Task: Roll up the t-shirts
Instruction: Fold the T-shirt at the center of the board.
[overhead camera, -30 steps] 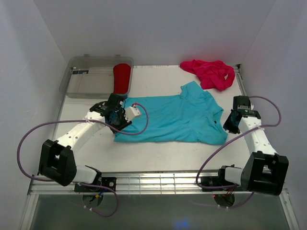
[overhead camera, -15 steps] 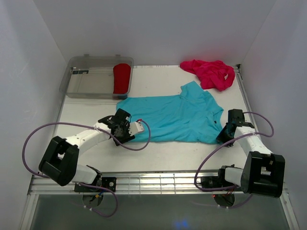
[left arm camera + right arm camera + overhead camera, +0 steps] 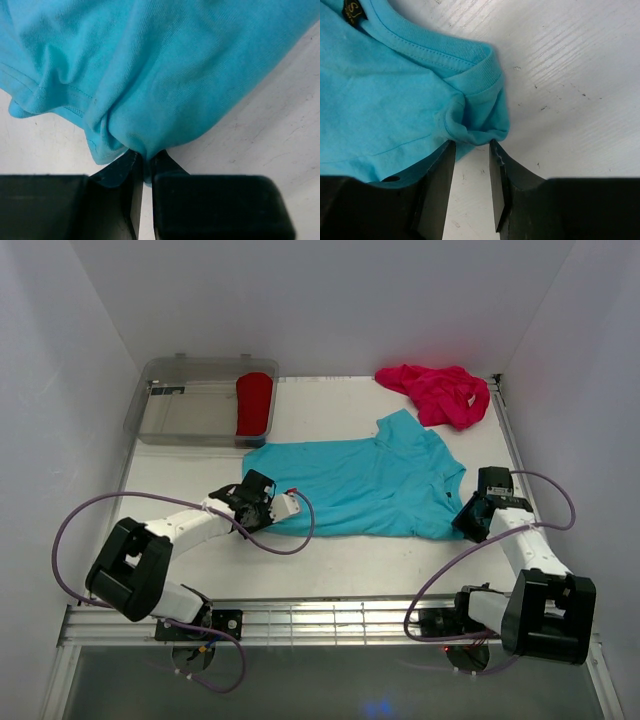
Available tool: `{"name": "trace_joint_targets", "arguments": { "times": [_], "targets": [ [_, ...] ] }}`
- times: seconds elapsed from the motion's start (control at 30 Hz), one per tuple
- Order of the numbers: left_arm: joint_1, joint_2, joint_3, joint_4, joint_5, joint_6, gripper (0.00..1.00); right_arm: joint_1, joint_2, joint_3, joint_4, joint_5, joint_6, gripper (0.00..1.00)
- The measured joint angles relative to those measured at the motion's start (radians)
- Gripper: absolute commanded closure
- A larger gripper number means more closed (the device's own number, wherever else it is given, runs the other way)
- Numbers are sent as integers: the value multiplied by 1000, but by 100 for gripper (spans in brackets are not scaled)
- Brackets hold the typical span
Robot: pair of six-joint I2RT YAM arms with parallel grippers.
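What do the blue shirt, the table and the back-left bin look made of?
The blue shirt: soft matte knit, likely cotton; ribbed collar, stitched hems. The table: white-painted board, perhaps wood; grain streaks, scuffs. The bin: clear plastic, probably; its floor shows through.

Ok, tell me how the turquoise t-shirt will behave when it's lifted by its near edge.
Probably floppy: the turquoise t-shirt bunches into soft folds where the left gripper pinches it. Likely to sag between grips, since it lies flat and thin on the table. It looks light: thin cloth puckers at the right gripper.
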Motion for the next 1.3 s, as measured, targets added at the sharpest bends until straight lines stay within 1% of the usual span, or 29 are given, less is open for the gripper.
{"name": "trace_joint_targets", "arguments": {
  "times": [0.1, 0.13, 0.17, 0.2, 0.37, 0.43, 0.5, 0.67, 0.8, 0.93, 0.97, 1.0, 1.07, 1.1, 1.13, 1.2, 1.23, 1.3],
  "targets": [
    [0, -1, -2, 1, -2, -5, 86, 0, 50, -11, 31, -2, 2, 64],
    [0, -2, -2, 0, -4, -7, 89, 0, 66, -19, 39, 0, 3, 73],
    [0, -2, -2, -1, -8, -8, 96, 0, 80, -27, 49, 3, 4, 84],
    [0, -4, -2, -5, -11, -11, 100, 0, 85, -26, 50, 15, 5, 92],
    [0, -25, -2, -69, -24, -18, 100, -1, 82, -29, 51, 41, 30, 92],
    [0, -58, -2, -113, -26, -16, 100, -5, 59, -37, 49, 50, 39, 92],
    [0, -111, -2, -166, -27, -11, 100, -17, 8, -48, 31, 65, 51, 92],
    [0, -266, -2, -300, -26, 6, 100, -42, -193, -51, -39, 60, 83, 92],
    [0, -332, -10, -401, -26, 15, 100, -42, -271, -51, -116, 16, 129, 92],
    [0, -375, -11, -492, -24, 29, 100, -42, -337, -31, -227, -8, 156, 92],
    [0, -384, -11, -512, -21, 33, 99, -42, -360, -21, -255, -11, 159, 92],
    [0, -392, -11, -530, -18, 38, 96, -42, -383, -11, -278, -15, 163, 92],
    [0, -406, -11, -562, -9, 49, 85, -42, -422, 2, -319, -26, 169, 92],
    [0, -410, -11, -574, -6, 56, 68, -42, -439, 1, -335, -32, 174, 92],
    [0, -413, -11, -584, -2, 65, 61, -42, -456, -1, -354, -40, 179, 80],
    [2, -413, -11, -602, 2, 77, 52, -42, -489, -18, -377, -51, 193, 61],
    [2, -412, -11, -610, 3, 82, 45, -42, -499, -24, -393, -49, 194, 46],
    [2, -402, -11, -626, 4, 94, 40, -42, -500, -28, -420, -47, 201, 36]
  ]
}}
